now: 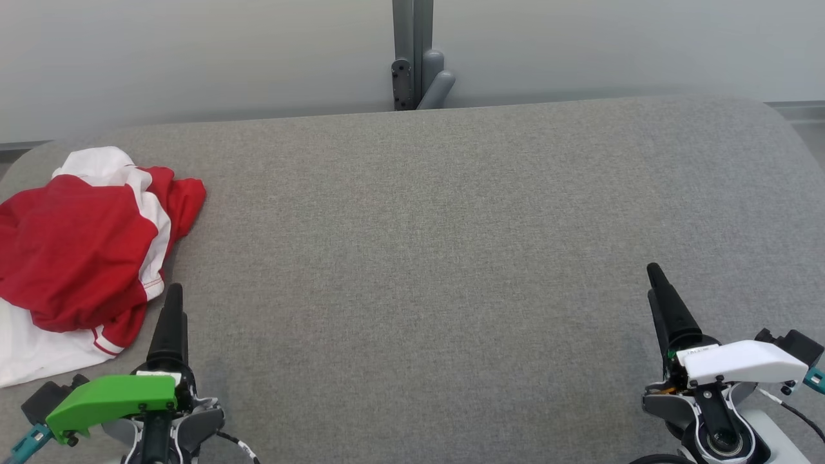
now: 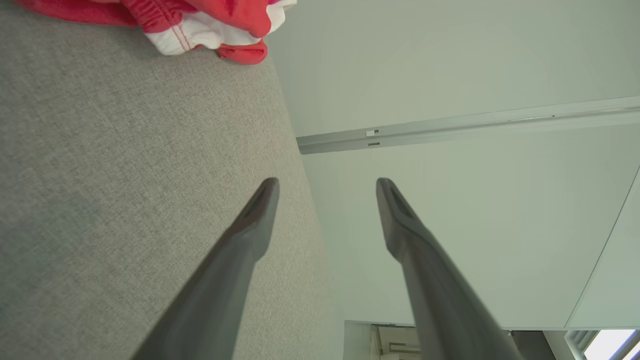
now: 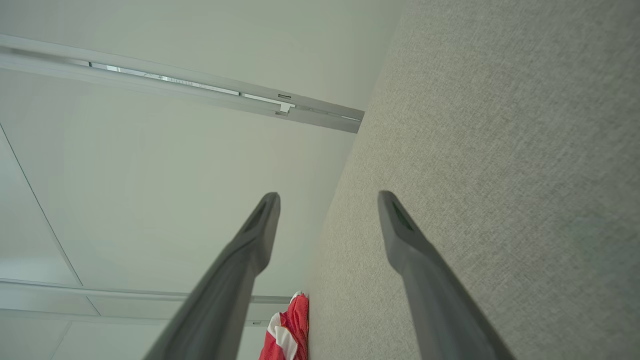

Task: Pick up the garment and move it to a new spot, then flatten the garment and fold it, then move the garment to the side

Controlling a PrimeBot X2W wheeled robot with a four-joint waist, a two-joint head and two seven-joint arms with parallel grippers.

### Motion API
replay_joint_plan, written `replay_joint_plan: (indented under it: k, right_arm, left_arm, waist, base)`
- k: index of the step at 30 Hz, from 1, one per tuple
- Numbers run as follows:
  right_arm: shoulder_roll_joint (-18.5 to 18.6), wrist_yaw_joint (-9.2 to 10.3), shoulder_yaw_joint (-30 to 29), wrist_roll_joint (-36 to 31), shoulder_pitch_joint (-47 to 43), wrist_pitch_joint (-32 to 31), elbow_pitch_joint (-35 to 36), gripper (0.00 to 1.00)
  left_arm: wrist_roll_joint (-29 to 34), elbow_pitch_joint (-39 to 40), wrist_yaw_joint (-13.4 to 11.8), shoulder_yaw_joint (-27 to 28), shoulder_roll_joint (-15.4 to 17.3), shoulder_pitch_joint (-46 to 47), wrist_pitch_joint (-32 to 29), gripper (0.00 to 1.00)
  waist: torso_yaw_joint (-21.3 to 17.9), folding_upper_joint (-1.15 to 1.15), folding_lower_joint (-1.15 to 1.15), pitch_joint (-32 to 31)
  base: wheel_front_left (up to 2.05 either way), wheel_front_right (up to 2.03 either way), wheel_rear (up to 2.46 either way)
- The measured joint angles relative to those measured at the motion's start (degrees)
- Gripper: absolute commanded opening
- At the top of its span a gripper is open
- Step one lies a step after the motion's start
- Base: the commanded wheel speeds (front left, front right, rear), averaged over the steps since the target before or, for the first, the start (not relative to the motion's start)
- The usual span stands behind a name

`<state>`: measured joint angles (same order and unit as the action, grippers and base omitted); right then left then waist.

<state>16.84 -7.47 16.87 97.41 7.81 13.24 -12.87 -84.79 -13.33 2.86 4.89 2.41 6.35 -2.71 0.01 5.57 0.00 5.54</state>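
Garment [image 1: 77,258]: lay crumpled in a red and white heap at the far left of the padded surface; its left side ran off the edge of the head view; a white part spread toward the near left corner; nothing held it.
Surface [image 1: 419,258]: grey woven fabric with rounded far corners; bare across its middle and right.
Left gripper [image 1: 174,290]: sat at the lower left of the head view under a green cover; fingers pointed away from the robot; their tips stood just beside the garment's near right hem; in the left wrist view the jaws stood spread wide with nothing between them, and the cloth lay beyond the tips, untouched.
Right gripper [image 1: 652,269]: sat at the lower right under a white cover, well apart from the garment; in the right wrist view its jaws were likewise spread and empty, above bare fabric.
Background: a pale wall [image 1: 193,51] stood behind the surface; a grey post [image 1: 412,58] with a bracket rose at its middle.
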Motion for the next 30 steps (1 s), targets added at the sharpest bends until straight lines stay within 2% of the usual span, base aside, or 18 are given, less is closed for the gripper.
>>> replay_joint_plan:
  k: [11, 21, 30]
  right_arm:
    - [-0.93, 0.0, -1.36, -20.37, -0.86, 0.15, 1.04, 1.0]
    - [-3.74, 0.0, -6.02, -36.77, -1.75, 0.48, -0.58, 1.0]
    - [-5.25, 0.0, -7.84, -46.93, -1.72, 0.57, -2.68, 1.0]
  left_arm:
    - [15.03, 0.03, 0.11, -2.7, 0.27, -0.44, 2.8, 1.0]
    - [29.48, -1.71, -0.36, -4.52, 1.09, -0.94, 5.13, 1.0]
    - [37.74, -2.8, -0.44, -4.82, 1.26, -1.51, 6.9, 1.0]
  waist:
    - [-0.1, 0.02, 0.0, -0.1]
    - [-0.53, 0.02, 0.0, -0.16]
    - [-1.03, 0.02, 0.0, -0.19]
  base:
    - [0.0, 0.0, 0.0]
    - [0.0, 0.0, 0.0]
    - [0.0, 0.0, 0.0]
